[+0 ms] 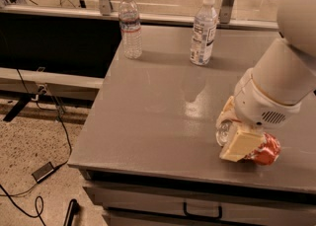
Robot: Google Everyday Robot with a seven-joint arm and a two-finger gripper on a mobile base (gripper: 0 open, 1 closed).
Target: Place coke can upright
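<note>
Down at the near right corner of the grey counter [148, 111] the coke can [266, 151] is tilted. Its red body points right and its silver end faces left, a little way back from the front edge. The gripper [226, 138] has its cream-coloured fingers [242, 143] either side of the can. One finger lies across the near side and hides the middle of the can, and the other shows behind it on the far side. They look pressed onto the can, pinching it between them. The can's silver end is tipped up off the counter. The thick white arm [281, 82] slopes down to the can from the upper right and fills that corner of the view.

At the back of the counter, well apart from the can, two clear plastic water bottles with white caps stand upright. The left bottle [131, 25] is near the back left corner. The right bottle [203, 30] is further along, roughly mid-width, and throws a faint reflection on the surface in front of it.

Under the front edge is a drawer with a dark handle [202, 212]. To the left, on the speckled floor, black cables [64, 131] trail down to a small dark box [43, 170].
</note>
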